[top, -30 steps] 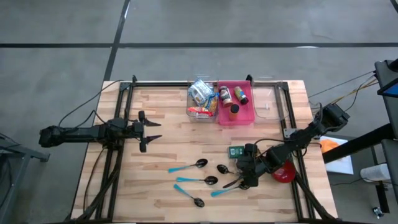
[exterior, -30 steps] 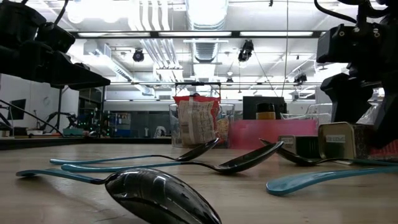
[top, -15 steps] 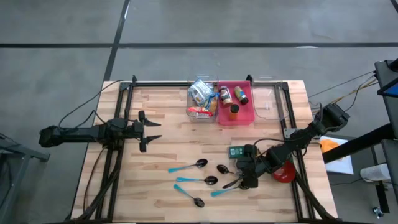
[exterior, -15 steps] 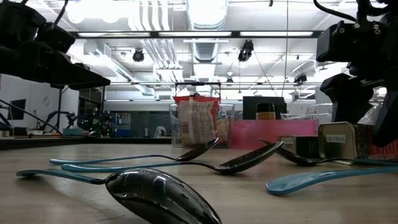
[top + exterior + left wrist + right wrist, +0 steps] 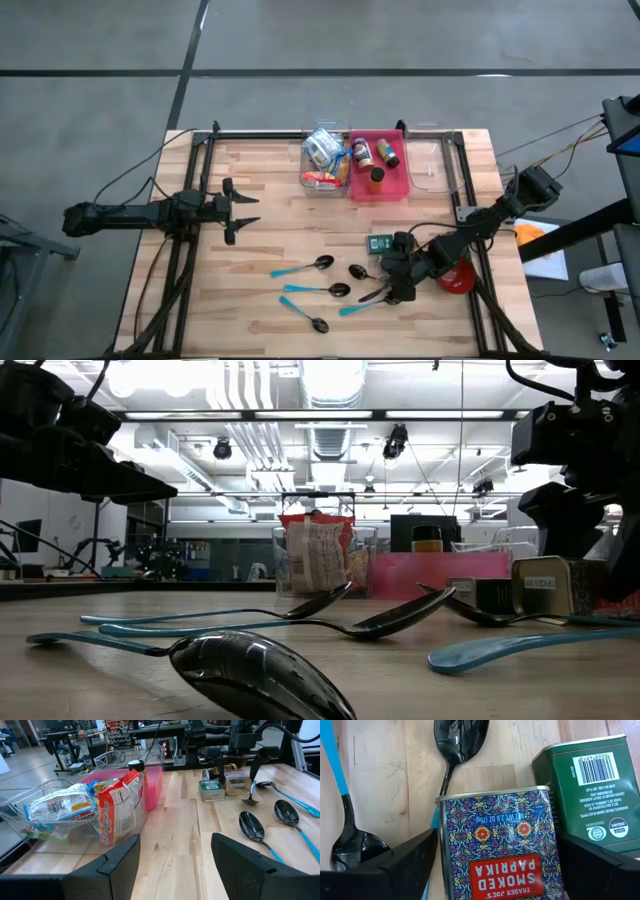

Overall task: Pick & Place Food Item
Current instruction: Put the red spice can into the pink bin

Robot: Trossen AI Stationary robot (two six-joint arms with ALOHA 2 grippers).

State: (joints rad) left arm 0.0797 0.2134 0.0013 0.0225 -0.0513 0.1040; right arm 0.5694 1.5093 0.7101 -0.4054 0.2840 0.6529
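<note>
The right gripper (image 5: pixel 495 870), fingers spread, straddles the smoked paprika tin (image 5: pixel 506 845) lying beside the green tin (image 5: pixel 585 785) among the spoons; light, rigid and slick, it is probably best pinched across its flat sides.

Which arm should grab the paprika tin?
Right. Its gripper is over the paprika tin, open fingers on either side. The left gripper waits open across the table, far from it.
</note>
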